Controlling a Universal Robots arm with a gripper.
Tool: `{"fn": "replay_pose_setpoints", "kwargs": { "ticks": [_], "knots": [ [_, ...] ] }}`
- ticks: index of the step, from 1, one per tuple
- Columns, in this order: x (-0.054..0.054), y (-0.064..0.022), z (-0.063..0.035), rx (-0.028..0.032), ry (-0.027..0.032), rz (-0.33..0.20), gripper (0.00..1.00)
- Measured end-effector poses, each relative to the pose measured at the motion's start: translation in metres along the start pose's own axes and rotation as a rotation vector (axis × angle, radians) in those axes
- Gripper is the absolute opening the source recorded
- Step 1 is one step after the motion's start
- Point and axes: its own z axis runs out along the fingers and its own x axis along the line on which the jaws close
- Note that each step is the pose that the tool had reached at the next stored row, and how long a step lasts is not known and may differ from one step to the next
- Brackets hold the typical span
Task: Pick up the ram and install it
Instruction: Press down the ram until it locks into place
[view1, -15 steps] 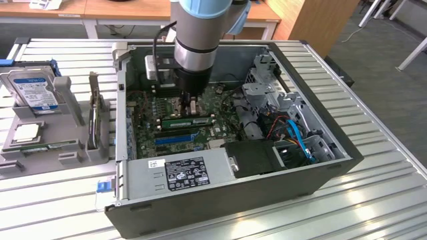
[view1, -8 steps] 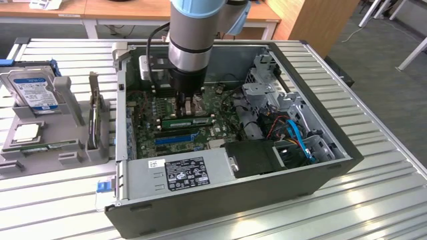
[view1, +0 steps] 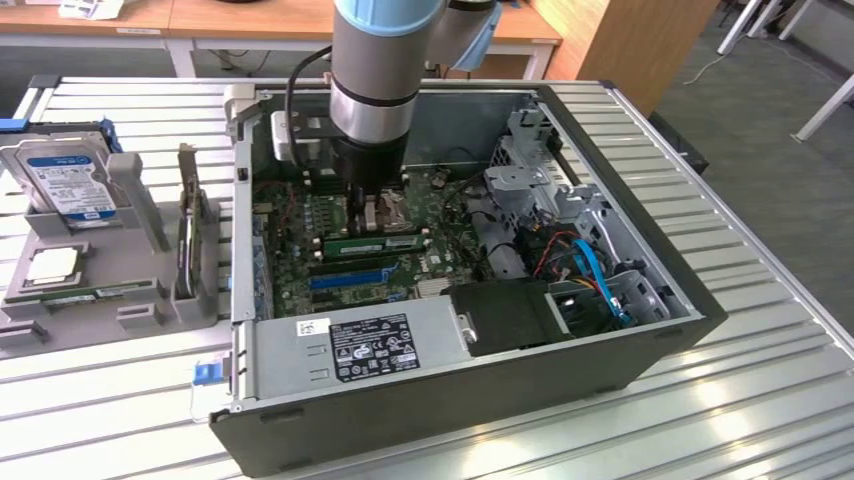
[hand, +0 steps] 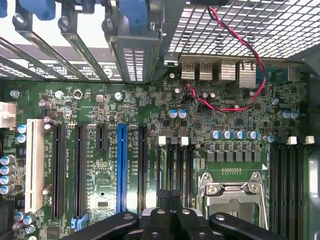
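Above motherboard (hand: 150, 150), closed gripper (hand: 172, 220) hovers.

Tabletop (view1: 747, 400): slatted aluminium profile, silver-grey, ribs running across, with bright patches of reflected light near the exterior view's right.
Wooden desks (view1: 240, 20): light wood tops on white frames, standing behind the tabletop along the far side.
Wooden cabinet (view1: 641, 40): tall, orange-brown panel, beside the desks toward the exterior view's right.
Floor (view1: 774, 150): grey carpet, well lit.
Cable (view1: 707, 65): pale, trailing over the carpet.
White furniture legs (view1: 827, 100): slanted, at the far right edge.
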Motion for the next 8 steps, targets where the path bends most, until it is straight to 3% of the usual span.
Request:
{"fn": "replay_pose_setpoints", "kwargs": {
  "ticks": [8],
  "knots": [
    [0.0004,-0.0001,0.0038,0.0000,0.0001,0.000,0.10]
  ]
}}
